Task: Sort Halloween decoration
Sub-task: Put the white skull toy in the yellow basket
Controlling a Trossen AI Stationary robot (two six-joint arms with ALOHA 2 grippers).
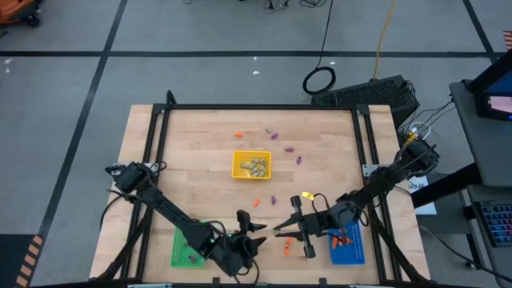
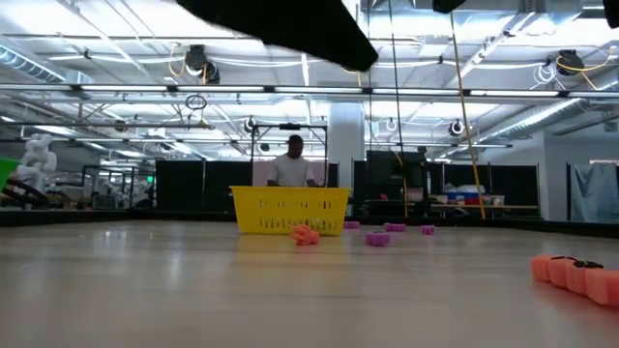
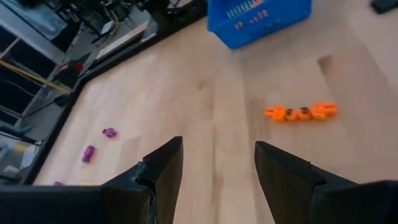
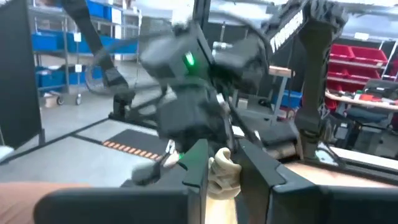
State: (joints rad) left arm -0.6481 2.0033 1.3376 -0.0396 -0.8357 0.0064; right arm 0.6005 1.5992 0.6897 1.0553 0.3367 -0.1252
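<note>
Small trinkets lie scattered on the wooden table: orange ones (image 1: 257, 202) (image 1: 286, 240), purple ones (image 1: 290, 149) (image 1: 273, 199), and pale beige ones piled in the yellow tray (image 1: 238, 172). My left gripper (image 1: 252, 225) (image 3: 217, 155) is open near the table's near edge, with nothing between its fingers. An orange trinket (image 3: 300, 112) lies on the table ahead of it. My right gripper (image 1: 280, 228) (image 4: 224, 163) faces the left one from the right and is shut on a pale beige trinket (image 4: 224, 177). My right gripper pinches the pale beige trinket (image 4: 225, 169) between its two fingers. The fingers lie roughly level and point toward the table's left. The trinket is held above the table; which part of it the fingers are on is hidden by them.
A green tray (image 1: 181, 254) holding purple trinkets sits at the near left, and a blue tray (image 1: 358, 254) (image 3: 258, 25) holding orange ones at the near right. In the low view the yellow tray (image 2: 290, 210) stands mid-table, a person stands behind it, and an orange trinket (image 2: 580, 275) lies close by.
</note>
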